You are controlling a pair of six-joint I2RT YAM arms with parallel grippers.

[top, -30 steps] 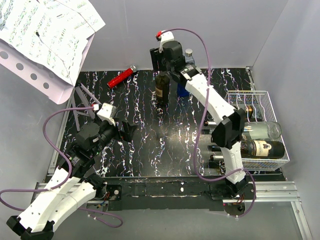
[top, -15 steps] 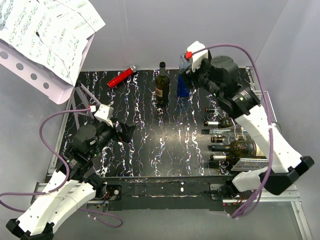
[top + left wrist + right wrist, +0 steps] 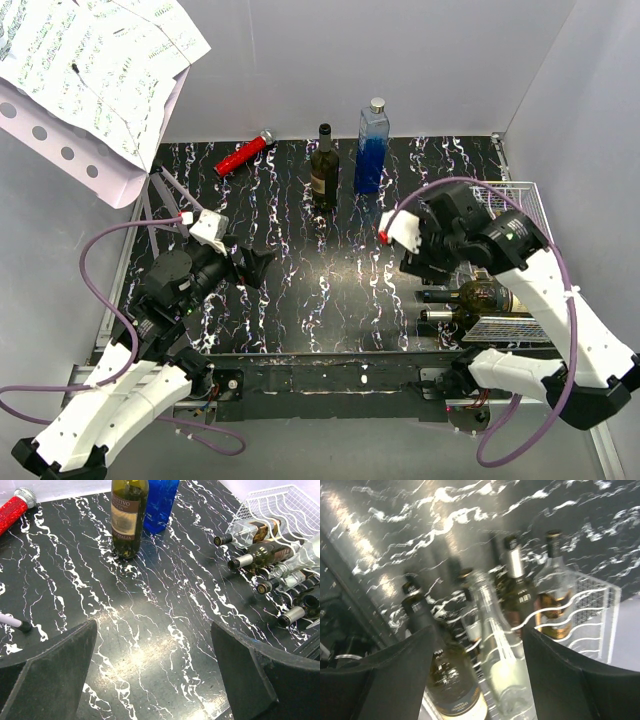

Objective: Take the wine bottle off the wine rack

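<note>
Several wine bottles lie on their sides in the white wire wine rack at the right edge of the black marbled desk, necks pointing left toward the middle of the desk. The right hand hangs above the near-left part of the rack, its two dark fingers set well apart with nothing gripped. In its blurred wrist view a clear bottle and a dark labelled bottle lie below the gap. Whether a finger touches any glass cannot be told. The left hand hovers over the left side of the desk, spread as wide as it goes and empty, looking across bare marbling toward the rack. At the far edge a dark wine bottle stands upright, with a blue bottle just to its right. A red cylinder lies at the far left.
</note>
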